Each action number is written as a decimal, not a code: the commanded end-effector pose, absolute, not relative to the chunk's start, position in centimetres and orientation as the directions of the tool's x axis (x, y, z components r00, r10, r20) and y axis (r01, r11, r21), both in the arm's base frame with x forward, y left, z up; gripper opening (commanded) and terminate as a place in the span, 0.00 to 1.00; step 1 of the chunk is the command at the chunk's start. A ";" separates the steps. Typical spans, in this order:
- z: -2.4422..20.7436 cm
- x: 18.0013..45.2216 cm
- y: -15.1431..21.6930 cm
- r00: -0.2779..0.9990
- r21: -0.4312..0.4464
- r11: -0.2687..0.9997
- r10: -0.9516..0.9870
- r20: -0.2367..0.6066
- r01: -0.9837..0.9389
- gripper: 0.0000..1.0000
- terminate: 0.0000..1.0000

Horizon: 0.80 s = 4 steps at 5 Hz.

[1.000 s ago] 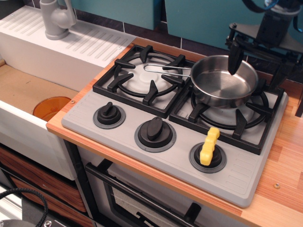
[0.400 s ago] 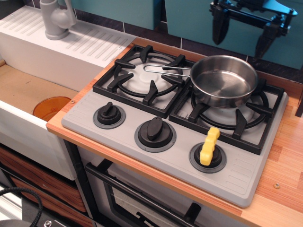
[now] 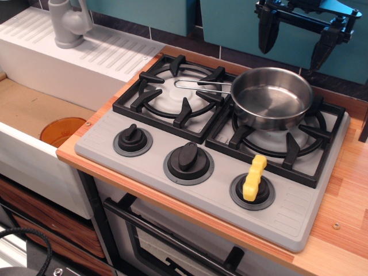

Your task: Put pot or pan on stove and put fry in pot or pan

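The steel saucepan (image 3: 270, 96) stands upright on the right burner of the grey stove (image 3: 195, 138). Its wire handle points left over the left burner. The pan is empty. The yellow crinkle-cut fry (image 3: 254, 177) lies on top of the right black knob at the stove's front. My gripper (image 3: 292, 46) hangs above and behind the pan, open and empty, with its two black fingers pointing down and well apart.
A white sink unit with a grey tap (image 3: 68, 23) is at the back left. An orange disc (image 3: 62, 131) lies in the basin on the left. Two more black knobs (image 3: 132, 138) sit at the stove's front. Wooden counter (image 3: 345, 201) runs along the right.
The gripper has risen from the pan's far rim to well above it, leaving the pan on the burner. Since 0.4 s ago nothing has moved.
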State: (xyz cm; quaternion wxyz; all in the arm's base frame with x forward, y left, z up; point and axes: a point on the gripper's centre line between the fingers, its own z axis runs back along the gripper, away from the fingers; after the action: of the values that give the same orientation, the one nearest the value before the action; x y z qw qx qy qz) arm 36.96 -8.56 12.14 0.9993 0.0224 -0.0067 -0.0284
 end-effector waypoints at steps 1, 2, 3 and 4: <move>16.1 32.9 -7.3 0.989 0.075 0.997 -0.041 0.145 0.030 1.00 0.00; 15.4 31.8 -7.3 0.985 0.107 0.994 -0.023 0.173 0.005 1.00 0.00; 13.8 30.8 -7.4 0.979 0.118 0.993 0.003 0.203 -0.028 1.00 0.00; 12.2 29.7 -8.1 0.975 0.137 0.989 0.031 0.220 -0.062 1.00 0.00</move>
State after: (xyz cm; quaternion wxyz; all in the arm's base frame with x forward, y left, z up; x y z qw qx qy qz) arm 28.95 -7.89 9.67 0.9934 0.0881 -0.0704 0.0202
